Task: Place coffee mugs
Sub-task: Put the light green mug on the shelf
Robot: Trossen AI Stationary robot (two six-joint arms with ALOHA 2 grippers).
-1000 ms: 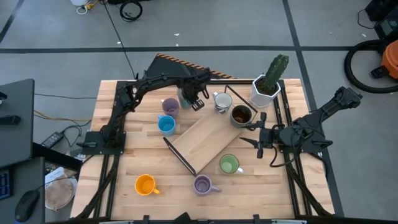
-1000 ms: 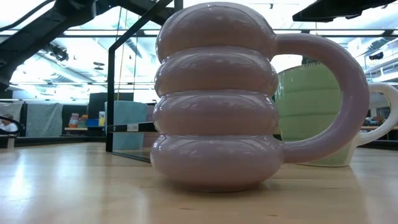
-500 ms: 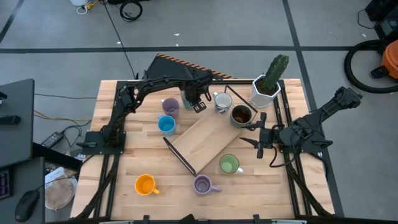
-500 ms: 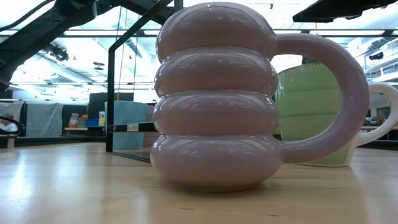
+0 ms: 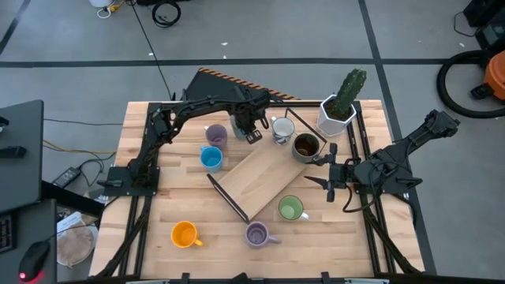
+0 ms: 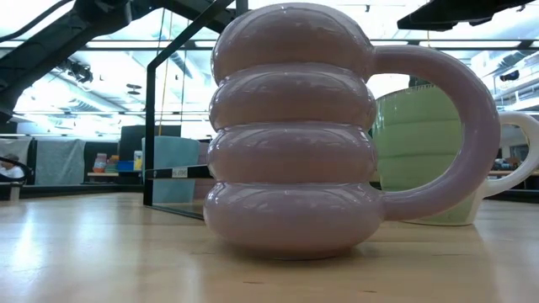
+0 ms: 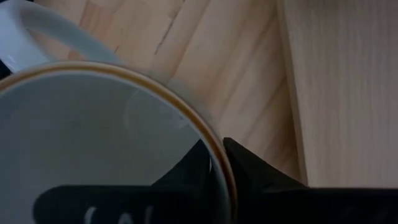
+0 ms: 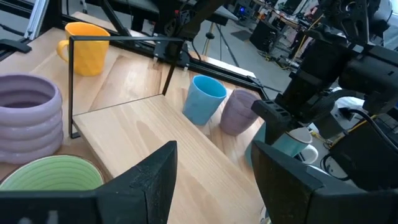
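My left gripper (image 5: 247,130) reaches over the table's far middle and is slightly open around the rim of a white-grey mug (image 7: 93,124), which my arm mostly hides in the high view. My right gripper (image 5: 327,175) is open and empty at the table's right side, its fingers (image 8: 155,174) pointing left. Standing on the table are a purple mug (image 5: 215,134), a blue mug (image 5: 211,158), a white mug (image 5: 282,128), a dark brown mug (image 5: 305,146), a green mug (image 5: 291,208), a lilac ringed mug (image 5: 257,233) and an orange mug (image 5: 184,234). My left gripper straddles the mug's wall at its rim (image 7: 214,152), on the side away from the handle (image 7: 37,31). One finger (image 7: 189,171) is inside the mug and one (image 7: 255,168) outside. The fingers come from above. Whether the mug's base is on the table I cannot tell.
A tilted wooden board (image 5: 264,177) with a black wire frame lies in the table's middle, among the mugs. A white faceted pot with a cactus (image 5: 339,110) stands at the far right. The low view is filled by the lilac mug (image 6: 290,135), with the green mug (image 6: 421,151) behind it.
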